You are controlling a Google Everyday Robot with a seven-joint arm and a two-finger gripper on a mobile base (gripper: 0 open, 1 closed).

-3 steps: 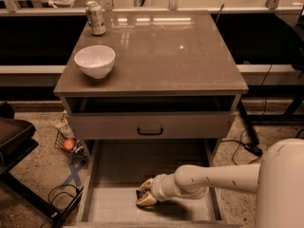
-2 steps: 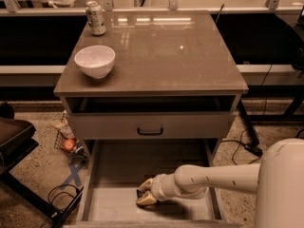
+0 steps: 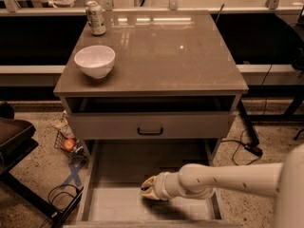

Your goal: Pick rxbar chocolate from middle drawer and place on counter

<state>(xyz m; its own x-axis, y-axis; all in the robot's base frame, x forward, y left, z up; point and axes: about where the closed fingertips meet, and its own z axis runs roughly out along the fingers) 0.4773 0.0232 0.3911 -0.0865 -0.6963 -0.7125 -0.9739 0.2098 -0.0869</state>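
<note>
One tool [image 3: 147, 193] inside the pale-floored middle drawer [image 3: 115, 204]

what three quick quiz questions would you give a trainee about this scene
1. True or false: the white bowl sits on the counter.
2. Where is the gripper? A: resting on the counter. B: low inside the pulled-out middle drawer. C: hovering above the bowl.
3. Fill in: the thing standing at the counter's back left corner, behind the bowl, is a ____.

Key: 1 true. 2 B. 3 can.
</note>
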